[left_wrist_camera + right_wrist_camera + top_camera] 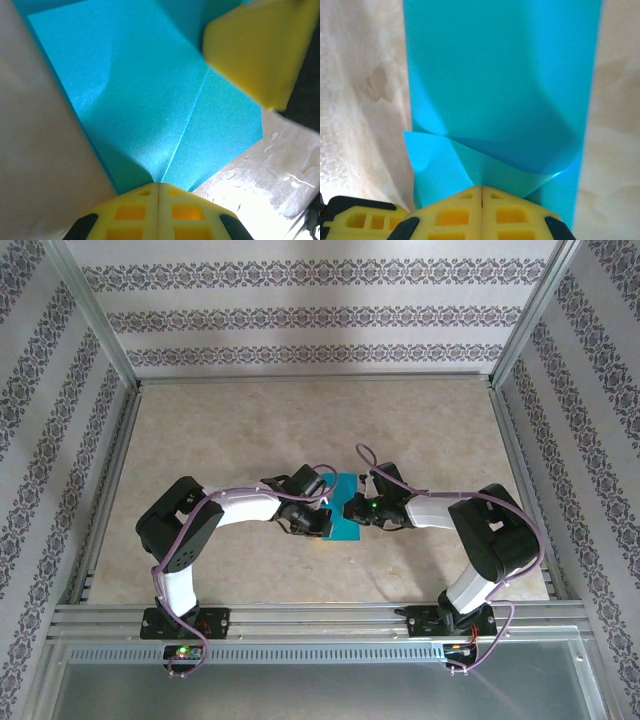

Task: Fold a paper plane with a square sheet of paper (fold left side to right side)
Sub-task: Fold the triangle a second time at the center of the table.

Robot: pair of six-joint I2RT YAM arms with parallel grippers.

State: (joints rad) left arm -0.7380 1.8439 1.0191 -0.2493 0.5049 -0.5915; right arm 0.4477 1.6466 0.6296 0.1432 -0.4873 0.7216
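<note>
Two grippers work one sheet. Left gripper [318, 523], black body with yellow plastic fingers [145, 197], sits at the 8 o'clock edge of the thin teal-blue square sheet of paper [345, 530]. Its jaws are closed, nipping the paper where a crease runs into the tips. The sheet lies mid-table on the beige marbled tabletop [250, 430] and looks like a narrow rectangle from above. Right gripper [352, 508] is at the sheet's 3 o'clock, jaws closed on a lifted, curling flap.

Judgement: the paper is featherlight, limp, slides readily and creases for good. Take it by an edge or corner, pinch lightly, pin the opposite side.
</note>
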